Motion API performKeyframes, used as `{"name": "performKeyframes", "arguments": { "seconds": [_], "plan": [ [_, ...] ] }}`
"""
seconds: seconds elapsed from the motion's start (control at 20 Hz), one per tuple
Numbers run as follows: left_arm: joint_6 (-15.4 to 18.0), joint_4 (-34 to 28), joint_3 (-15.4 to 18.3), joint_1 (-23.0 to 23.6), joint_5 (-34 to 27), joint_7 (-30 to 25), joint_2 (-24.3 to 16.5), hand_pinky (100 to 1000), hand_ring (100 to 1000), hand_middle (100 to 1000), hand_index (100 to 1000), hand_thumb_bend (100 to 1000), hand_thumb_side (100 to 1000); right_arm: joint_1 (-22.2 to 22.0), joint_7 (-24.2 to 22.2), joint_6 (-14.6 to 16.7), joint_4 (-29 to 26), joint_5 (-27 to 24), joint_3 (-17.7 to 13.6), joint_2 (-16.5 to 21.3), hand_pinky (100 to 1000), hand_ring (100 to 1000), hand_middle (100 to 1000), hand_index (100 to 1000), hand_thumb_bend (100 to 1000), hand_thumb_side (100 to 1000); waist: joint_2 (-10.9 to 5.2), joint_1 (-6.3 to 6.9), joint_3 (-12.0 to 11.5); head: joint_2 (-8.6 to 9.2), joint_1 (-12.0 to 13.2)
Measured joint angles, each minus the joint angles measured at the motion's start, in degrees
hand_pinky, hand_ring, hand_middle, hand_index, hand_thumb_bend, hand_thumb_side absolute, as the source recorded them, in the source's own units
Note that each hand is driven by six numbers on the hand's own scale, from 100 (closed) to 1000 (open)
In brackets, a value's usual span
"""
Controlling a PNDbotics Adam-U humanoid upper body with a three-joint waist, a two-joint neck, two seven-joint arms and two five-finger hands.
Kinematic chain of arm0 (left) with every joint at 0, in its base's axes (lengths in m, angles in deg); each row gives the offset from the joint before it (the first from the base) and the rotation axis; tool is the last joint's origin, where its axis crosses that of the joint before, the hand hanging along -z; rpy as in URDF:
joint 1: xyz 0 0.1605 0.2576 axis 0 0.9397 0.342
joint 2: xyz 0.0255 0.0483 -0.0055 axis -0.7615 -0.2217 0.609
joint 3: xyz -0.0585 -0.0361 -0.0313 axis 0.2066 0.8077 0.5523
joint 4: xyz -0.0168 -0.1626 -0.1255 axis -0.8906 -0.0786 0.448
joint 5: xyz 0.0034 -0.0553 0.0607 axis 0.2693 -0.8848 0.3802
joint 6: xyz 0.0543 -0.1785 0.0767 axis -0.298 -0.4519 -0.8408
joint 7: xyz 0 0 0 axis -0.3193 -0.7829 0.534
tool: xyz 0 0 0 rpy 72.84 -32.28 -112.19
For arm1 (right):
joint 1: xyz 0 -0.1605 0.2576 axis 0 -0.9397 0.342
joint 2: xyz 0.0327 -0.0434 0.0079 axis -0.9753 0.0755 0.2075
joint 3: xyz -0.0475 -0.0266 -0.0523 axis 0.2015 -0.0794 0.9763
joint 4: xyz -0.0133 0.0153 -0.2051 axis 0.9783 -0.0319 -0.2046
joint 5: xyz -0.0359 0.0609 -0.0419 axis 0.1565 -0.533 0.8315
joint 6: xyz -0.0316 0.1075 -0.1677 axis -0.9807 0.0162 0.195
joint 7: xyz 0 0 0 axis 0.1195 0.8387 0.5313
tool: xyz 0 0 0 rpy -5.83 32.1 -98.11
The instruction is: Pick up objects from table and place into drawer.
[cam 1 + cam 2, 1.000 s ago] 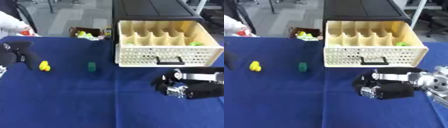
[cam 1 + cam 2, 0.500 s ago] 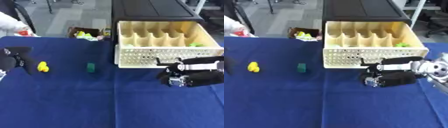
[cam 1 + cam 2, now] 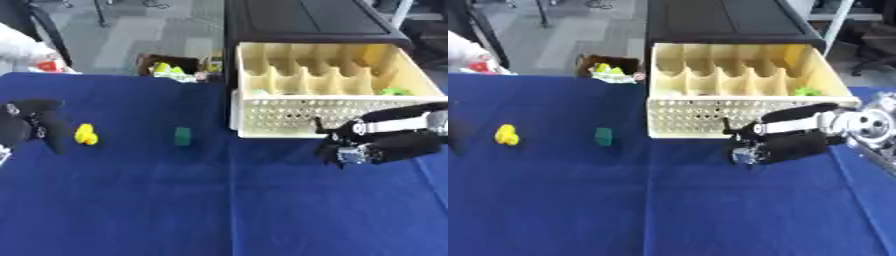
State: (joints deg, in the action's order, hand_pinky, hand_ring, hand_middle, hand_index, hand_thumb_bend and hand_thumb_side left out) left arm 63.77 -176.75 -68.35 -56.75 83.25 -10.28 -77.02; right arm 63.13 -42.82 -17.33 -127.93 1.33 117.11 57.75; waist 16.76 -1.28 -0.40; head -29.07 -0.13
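Observation:
A cream drawer [image 3: 325, 116] stands pulled out of a black cabinet [image 3: 306, 20], with a green thing [image 3: 395, 92] in its right compartment. My right hand [image 3: 385, 145] hovers just before the drawer's front, fingers open and holding nothing. On the blue table lie a yellow thing [image 3: 85, 134] and a green block [image 3: 182, 136]. My left hand [image 3: 31, 129] hangs at the left edge beside the yellow thing, fingers relaxed and holding nothing.
Beyond the table's far edge a dark box [image 3: 171, 67] on the floor holds yellow-green items. A person's white sleeve [image 3: 22, 47] shows at the top left. The blue table [image 3: 175, 210] stretches bare toward me.
My right hand has moved from the lower right toward the drawer's front. The left hand has barely shifted.

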Motion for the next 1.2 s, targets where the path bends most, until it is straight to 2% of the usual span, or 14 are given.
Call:
{"name": "performKeyframes", "arguments": {
  "seconds": [0.55, 1.2],
  "plan": [
    [-0.08, 0.0, 0.36, 0.68, 0.63, -0.23, 0.48, 487, 638, 536, 832, 100, 880, 2.14, -0.88, 0.29, 4.3, 2.31, -1.16, -2.64, 800, 751, 767, 912, 100, 1000, 0.51, -0.17, -0.37, 0.52, -0.05],
    [0.01, 0.0, 0.4, 0.91, 1.75, -0.81, 1.01, 490, 639, 536, 832, 100, 892, 5.13, 0.34, 2.44, 9.86, 5.01, -2.61, -6.07, 814, 754, 769, 908, 100, 1000, 1.16, -0.28, -0.99, 1.72, -0.97]
  ]
}}
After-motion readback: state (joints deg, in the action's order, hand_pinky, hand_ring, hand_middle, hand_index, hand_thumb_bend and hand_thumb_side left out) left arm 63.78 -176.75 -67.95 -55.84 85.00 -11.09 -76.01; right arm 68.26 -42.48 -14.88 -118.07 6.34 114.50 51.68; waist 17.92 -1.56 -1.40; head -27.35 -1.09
